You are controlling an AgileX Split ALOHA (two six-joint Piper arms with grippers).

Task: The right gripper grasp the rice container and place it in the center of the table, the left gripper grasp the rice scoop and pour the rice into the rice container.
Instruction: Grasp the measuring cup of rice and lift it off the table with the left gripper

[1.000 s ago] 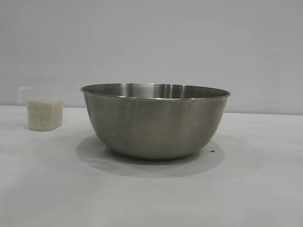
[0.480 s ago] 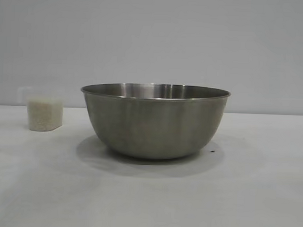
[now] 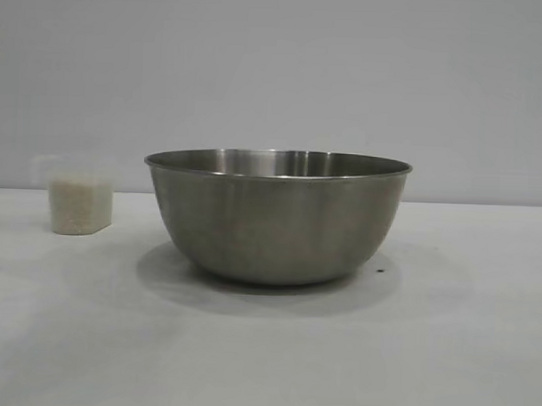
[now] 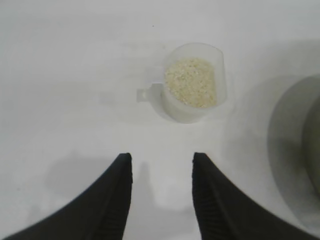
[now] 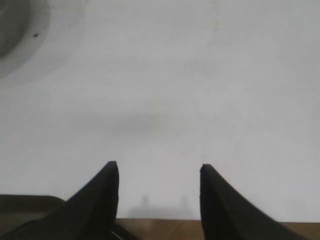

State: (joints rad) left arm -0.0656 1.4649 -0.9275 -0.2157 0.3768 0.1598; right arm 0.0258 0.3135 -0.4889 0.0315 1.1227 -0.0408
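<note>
The large round brushed-steel rice container stands in the middle of the plain white bench. The small clear plastic rice scoop, filled with fine white rice, stands well to its left, apart from it.

The black two-fingered left pincer hovers just short of the scoop, jaws partly open and empty. The black right pincer hangs over bare bench near the edge, also open with nothing in it.

The scoop looks light, thin-walled and easy to tip, so the stubby side handle is likely the safest hold. The bowl is probably smooth and slippery, best pinched at its thin rolled rim.

Against the earlier exterior frames, bowl and scoop sit exactly where they were; nothing has shifted.
</note>
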